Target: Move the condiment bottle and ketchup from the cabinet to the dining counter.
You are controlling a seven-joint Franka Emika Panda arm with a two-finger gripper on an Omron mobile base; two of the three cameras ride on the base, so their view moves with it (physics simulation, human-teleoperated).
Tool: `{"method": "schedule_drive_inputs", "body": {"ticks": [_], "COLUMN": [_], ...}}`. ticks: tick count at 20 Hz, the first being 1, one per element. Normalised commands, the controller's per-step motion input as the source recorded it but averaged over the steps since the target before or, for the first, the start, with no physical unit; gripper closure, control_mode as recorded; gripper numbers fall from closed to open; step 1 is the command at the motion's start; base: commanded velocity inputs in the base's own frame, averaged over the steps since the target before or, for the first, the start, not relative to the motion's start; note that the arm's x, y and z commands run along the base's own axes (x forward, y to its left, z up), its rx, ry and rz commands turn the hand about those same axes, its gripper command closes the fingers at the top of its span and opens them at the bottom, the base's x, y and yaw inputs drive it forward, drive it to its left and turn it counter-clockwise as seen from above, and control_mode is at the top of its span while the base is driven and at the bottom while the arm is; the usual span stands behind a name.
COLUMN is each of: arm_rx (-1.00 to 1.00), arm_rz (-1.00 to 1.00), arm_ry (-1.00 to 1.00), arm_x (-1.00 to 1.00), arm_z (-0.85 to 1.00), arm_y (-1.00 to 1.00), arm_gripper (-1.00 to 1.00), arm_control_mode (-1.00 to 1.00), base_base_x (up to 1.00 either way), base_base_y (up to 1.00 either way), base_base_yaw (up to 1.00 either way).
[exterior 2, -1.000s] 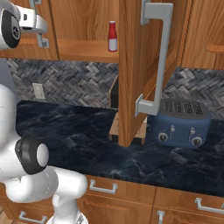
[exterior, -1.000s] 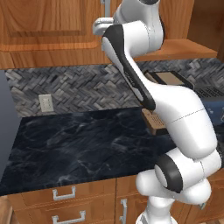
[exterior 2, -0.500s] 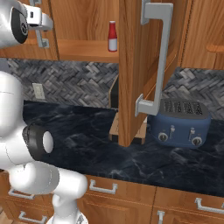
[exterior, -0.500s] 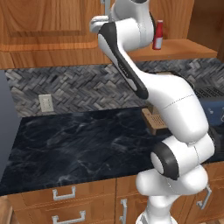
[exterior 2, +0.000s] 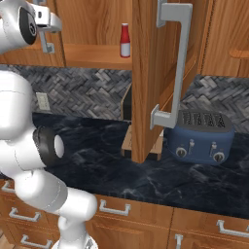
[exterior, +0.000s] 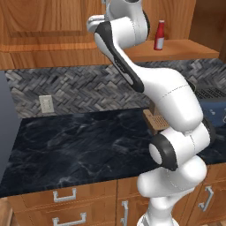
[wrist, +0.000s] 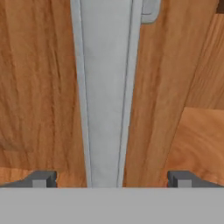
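Observation:
The ketchup (exterior: pixel 159 35) (exterior 2: pixel 125 41), a bright red bottle with a red top, stands upright on the open cabinet's shelf (exterior: pixel 185 47) (exterior 2: pixel 97 56). The condiment bottle and the dining counter are out of view. My gripper (wrist: pixel 111 178) is open, up at the closed left cabinet door (exterior: pixel 44 22). Its fingertips (wrist: pixel 43 178) stand on either side of that door's vertical silver bar handle (wrist: pixel 107 87) (exterior 2: pixel 47 44) without pressing on it. In the right base view the gripper (exterior 2: pixel 52 25) sits well left of the ketchup.
The cabinet's right door (exterior 2: pixel 146 78) stands swung open with its long handle (exterior 2: pixel 177 63) facing out. Below lies a black counter (exterior: pixel 79 141) backed by grey herringbone tile, with a blue toaster (exterior 2: pixel 198 136) and a wooden block (exterior: pixel 154 121) on it. Drawers run underneath.
The arm has swung left, uncovering the ketchup in the left base view. The hand has edged closer to the left door's handle. The jaws have stayed open.

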Motion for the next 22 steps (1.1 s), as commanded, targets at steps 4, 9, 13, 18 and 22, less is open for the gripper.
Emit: {"method": "schedule_drive_inputs", "body": {"ticks": [4,9,13,18,22], "arm_rx": [-0.01,-0.01,0.0,0.0,0.0], "arm_rz": [0.0,-0.01,-0.07,-0.07,0.01], "arm_ry": [0.0,0.0,0.0,-0.05,-0.17], "arm_x": [0.35,0.18,0.08,0.36,0.06], "arm_z": [0.0,0.0,0.0,-0.11,-0.05], "arm_y": [0.07,0.06,0.06,0.13,0.33], "arm_gripper": [-1.0,1.0,1.0,1.0,1.0], "arm_control_mode": [-1.0,-1.0,-1.0,-1.0,-1.0], "base_base_x": [0.0,0.0,0.0,0.0,0.0], "base_base_y": [0.0,0.0,0.0,0.0,0.0], "base_base_yaw": [0.0,0.0,0.0,0.0,0.0]}}
